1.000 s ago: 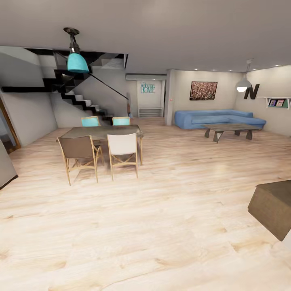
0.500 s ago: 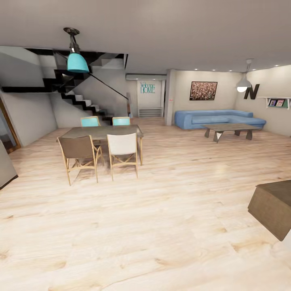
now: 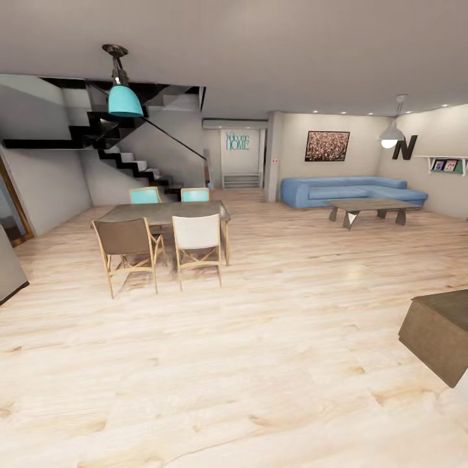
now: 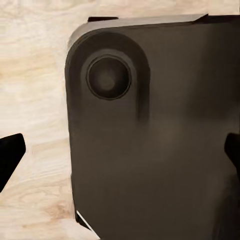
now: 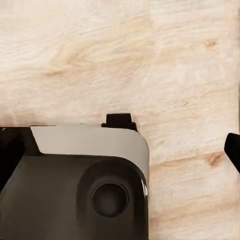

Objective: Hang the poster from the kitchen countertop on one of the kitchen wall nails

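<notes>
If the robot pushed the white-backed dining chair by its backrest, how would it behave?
The white-backed chair would probably tip rather than slide: its wooden legs look thin, and the backrest sits high. It likely feels light. On the smooth wood floor, a low push might make it skid.

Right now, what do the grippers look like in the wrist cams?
Little to see: the left gripper shows black fingertips at the frame edges. The right gripper shows two black tips. No cables or markings visible. Behind them sits the robot's dark rounded base.
</notes>
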Robot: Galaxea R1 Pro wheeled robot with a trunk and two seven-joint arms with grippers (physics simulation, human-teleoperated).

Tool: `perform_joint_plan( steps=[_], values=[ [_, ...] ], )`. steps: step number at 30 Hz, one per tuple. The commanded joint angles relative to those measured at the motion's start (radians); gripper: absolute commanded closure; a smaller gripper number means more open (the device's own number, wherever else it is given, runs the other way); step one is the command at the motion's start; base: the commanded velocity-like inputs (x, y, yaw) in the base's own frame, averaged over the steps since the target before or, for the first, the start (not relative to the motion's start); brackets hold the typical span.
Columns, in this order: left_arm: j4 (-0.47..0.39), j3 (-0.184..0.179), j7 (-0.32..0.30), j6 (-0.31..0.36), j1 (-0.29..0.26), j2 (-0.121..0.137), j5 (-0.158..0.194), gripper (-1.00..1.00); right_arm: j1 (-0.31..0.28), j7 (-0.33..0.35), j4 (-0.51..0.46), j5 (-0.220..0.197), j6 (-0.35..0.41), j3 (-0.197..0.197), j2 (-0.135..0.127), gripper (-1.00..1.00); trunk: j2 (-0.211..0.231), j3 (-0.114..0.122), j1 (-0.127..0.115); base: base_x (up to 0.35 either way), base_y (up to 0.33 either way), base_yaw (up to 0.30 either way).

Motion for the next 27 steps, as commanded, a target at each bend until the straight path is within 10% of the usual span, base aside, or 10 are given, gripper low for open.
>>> perform_joint_plan(
  steps=[1, 17, 27],
  values=[
    [-0.61, 0.001, 0.0, -0.002, 0.001, 0.002, 0.0, -1.0, -0.03, 0.0, -0.369, -0.001, -0.062, -0.001, 0.0, -1.0, 0.0, -0.001, 0.0, 0.0, 0.0, 0.0],
    [-0.63, 0.009, 0.002, -0.1, 0.0, 0.024, 0.001, -1.0, -0.024, -0.003, -0.39, 0.006, -0.067, 0.004, -0.002, -1.0, 0.0, -0.001, 0.0, 0.0, 0.0, 0.004],
    [-0.62, 0.01, 0.002, -0.1, 0.001, 0.024, 0.001, -1.0, -0.024, -0.006, -0.39, 0.002, -0.069, 0.002, 0.003, -1.0, 0.0, -0.001, 0.0, 0.0, 0.0, 0.279]
  ],
)
